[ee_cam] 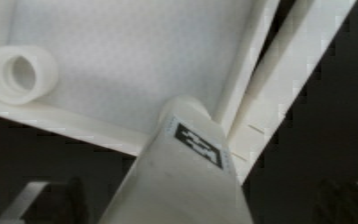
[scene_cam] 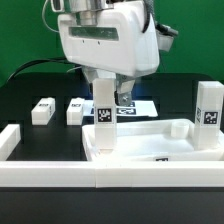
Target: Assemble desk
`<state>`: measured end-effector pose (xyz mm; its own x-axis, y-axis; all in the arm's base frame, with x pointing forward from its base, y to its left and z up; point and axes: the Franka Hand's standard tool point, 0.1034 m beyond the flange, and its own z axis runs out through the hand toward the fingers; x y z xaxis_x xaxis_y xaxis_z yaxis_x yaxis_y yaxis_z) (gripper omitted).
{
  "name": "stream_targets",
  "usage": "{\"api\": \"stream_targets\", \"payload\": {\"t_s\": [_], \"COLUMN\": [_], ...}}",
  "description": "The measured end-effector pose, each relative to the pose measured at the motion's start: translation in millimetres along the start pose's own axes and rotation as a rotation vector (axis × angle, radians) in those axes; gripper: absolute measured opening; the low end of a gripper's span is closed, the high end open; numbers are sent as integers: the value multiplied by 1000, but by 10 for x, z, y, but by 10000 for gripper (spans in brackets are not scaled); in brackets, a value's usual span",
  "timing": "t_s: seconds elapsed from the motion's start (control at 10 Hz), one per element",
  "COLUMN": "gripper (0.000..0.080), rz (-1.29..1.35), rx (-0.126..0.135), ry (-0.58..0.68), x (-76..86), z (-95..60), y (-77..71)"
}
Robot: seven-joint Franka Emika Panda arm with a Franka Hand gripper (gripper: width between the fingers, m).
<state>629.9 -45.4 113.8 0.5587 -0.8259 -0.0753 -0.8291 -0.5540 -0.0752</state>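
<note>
Nearest the lens in the exterior view runs the long low white rail [scene_cam: 50,172], and just behind it the desk panel [scene_cam: 160,138] lies flat on the black surface [scene_cam: 30,88], raised rim upward. The step in hand looks like fitting a leg. One white leg post [scene_cam: 105,122] stands upright at the panel's corner on the exterior view's left, tag facing the camera and its top reaching up between the fingers of the gripper [scene_cam: 108,96]. The gripper is wide open around that post. The wrist view fits this, with the post [ee_cam: 179,180] running out from under the camera toward the panel [ee_cam: 140,60]. The post's lower end already rests on the panel. In the wrist view a round socket [ee_cam: 16,74] shows in the panel, off to one side of the post's tip and not beneath it. By my reading, the next move calls for gripping the post and turning it where it stands, keeping it plumb, to screw it into its own corner. Three more posts wait: two lying side by side on the surface [scene_cam: 42,110] [scene_cam: 75,110] and one standing [scene_cam: 208,112] toward the exterior view's right, at the panel's end.
</note>
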Motion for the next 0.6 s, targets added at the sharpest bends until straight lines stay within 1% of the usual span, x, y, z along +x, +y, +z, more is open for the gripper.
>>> {"api": "stream_targets", "payload": {"t_s": [0.1, 0.2, 0.3, 0.4, 0.6], "gripper": [649, 649, 649, 649, 637], "rz": [-131, -392, -583, -667, -619], "rx": [-8, -44, -48, -43, -39], "ry": [7, 40, 62, 82, 75], "x": [0, -4, 0, 25, 12], "z": [1, 5, 9, 24, 35], "y": [1, -18, -49, -39, -35]}}
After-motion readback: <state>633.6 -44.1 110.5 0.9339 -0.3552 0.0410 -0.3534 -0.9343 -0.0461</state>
